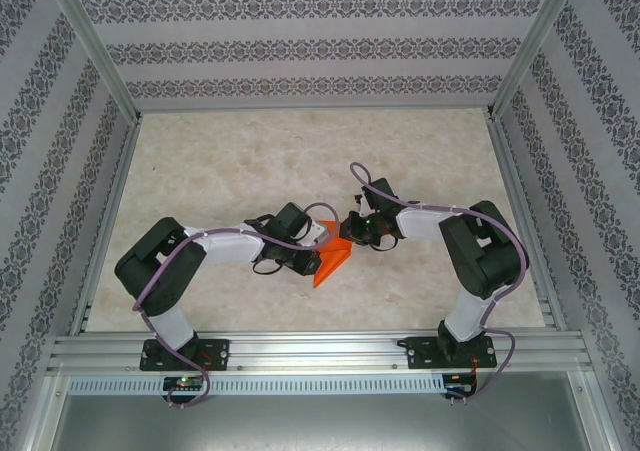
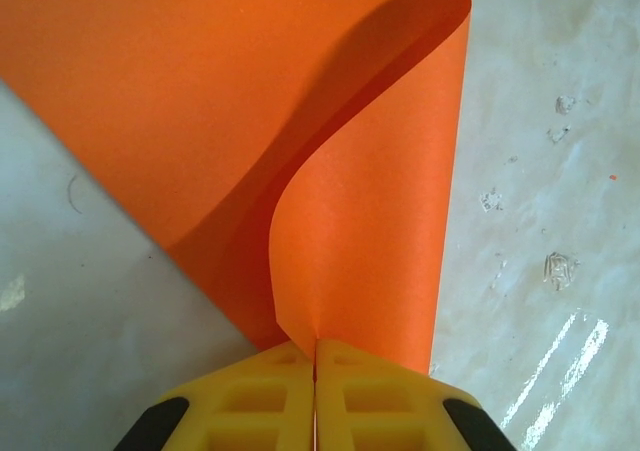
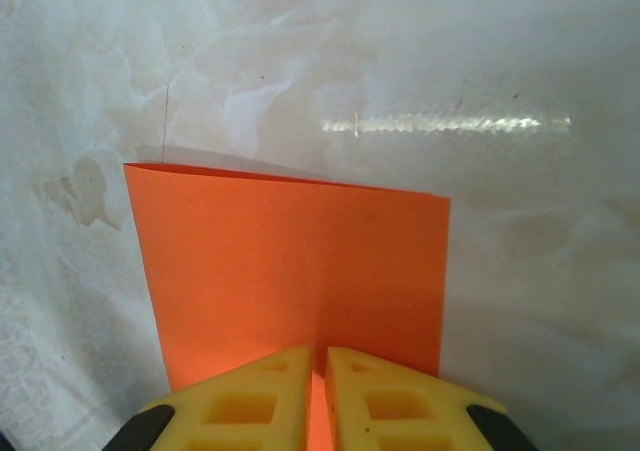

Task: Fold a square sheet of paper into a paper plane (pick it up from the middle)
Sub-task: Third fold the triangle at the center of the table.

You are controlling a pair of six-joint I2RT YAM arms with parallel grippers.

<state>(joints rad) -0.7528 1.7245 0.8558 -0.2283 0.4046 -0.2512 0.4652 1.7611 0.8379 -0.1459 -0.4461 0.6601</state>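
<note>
Square sheet of paper [image 1: 335,261] at the middle of the counter [image 1: 250,151], doubled over with one flap curling upward. Held at a flap's corner by left fingers [image 2: 250,401] and pressed from above by right fingers [image 3: 400,406], probably to keep the layers aligned before flattening a crease.

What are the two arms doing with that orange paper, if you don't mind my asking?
Both arms reach in to the middle of the table, the left gripping the orange sheet of paper and the right pressing on it. The left gripper has its jaws shut on a part where the sheet curls over on itself. The right gripper rests its slightly parted fingertips on a flat part. The sheet is partly folded, not yet a finished plane.
</note>
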